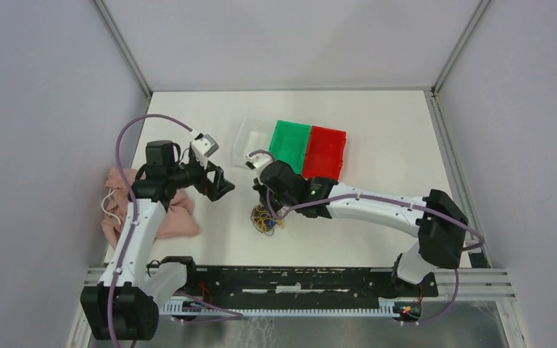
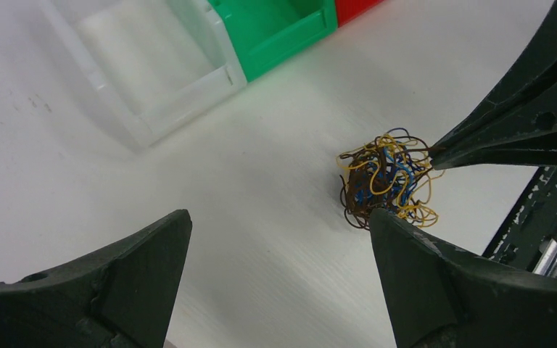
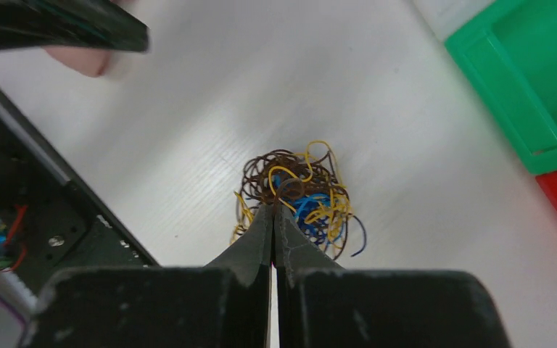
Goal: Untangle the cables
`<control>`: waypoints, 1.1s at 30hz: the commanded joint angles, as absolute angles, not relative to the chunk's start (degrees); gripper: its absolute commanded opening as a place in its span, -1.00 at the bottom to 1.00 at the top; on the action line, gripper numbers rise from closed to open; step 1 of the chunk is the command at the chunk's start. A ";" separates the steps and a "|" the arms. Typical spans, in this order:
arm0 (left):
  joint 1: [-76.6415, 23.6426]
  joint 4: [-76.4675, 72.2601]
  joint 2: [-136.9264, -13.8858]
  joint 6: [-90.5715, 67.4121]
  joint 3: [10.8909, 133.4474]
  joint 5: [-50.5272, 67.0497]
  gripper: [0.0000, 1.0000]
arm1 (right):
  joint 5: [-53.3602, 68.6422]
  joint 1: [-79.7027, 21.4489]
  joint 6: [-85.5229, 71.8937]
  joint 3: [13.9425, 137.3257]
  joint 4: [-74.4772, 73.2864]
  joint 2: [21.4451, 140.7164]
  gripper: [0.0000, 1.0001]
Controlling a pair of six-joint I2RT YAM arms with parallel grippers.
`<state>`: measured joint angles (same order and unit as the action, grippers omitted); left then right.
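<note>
White surface (image 1: 377, 123) is filling mid-frame. Tangled cables (image 1: 265, 217) are sitting in one ball at center, below green bin (image 1: 290, 143). R hand (image 1: 267, 206) is pinching shut on a brown strand at ball's edge; L hand (image 1: 217, 185) is hovering wide open, center-left, apart.

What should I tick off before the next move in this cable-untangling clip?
1. Is the right gripper gripping the cables? Ok: its jaws are pressed together at the edge of the tangle.
2. Is the left gripper ready to take a second hold? Ok: its jaws are wide open.
3. Is the left gripper clear of the cables? Ok: it hovers beside them, not touching.
4. Is a single strand pinched, not several? Cannot tell.
5. Are the cables separated? Not ok: they form one knotted ball on the table.
</note>
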<state>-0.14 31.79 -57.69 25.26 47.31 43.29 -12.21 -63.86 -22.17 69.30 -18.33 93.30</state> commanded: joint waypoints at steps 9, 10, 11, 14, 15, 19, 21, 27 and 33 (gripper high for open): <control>-3.24 39.06 -48.26 31.74 47.20 52.08 0.99 | 5.35 -62.70 -25.16 77.89 -13.95 86.64 -1.00; -3.24 39.60 -47.39 32.16 46.77 52.50 1.00 | 6.24 -62.59 -25.69 78.28 -13.66 86.58 -1.00; -3.25 39.79 -46.46 32.38 46.43 52.92 0.99 | 7.56 -62.55 -26.19 78.50 -13.18 86.55 -1.00; -3.25 39.77 -43.56 33.51 44.95 54.99 0.86 | 9.82 -62.56 -27.92 78.75 -11.37 86.19 -1.00; -3.25 39.50 -42.61 33.57 44.42 55.83 0.82 | 10.43 -62.54 -28.45 78.71 -10.88 86.02 -1.00; -3.25 33.73 -39.34 29.00 41.49 57.11 0.72 | 12.66 -62.41 -30.92 78.74 -8.90 85.96 -1.00; -3.23 30.83 -37.77 26.03 39.95 57.39 0.70 | 14.15 -62.45 -32.53 78.84 -7.40 86.04 -1.00; -3.25 21.29 -33.01 15.07 35.75 57.18 0.61 | 17.19 -62.45 -36.88 79.19 -3.36 86.08 -1.00; -3.21 11.06 -29.97 5.24 33.18 55.95 0.34 | 18.49 -62.44 -38.83 79.22 -2.56 85.44 -1.00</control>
<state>-3.14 22.09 -31.11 15.51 33.56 55.59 15.79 -62.30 -36.16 76.20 -7.46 88.53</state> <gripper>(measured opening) 0.700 0.010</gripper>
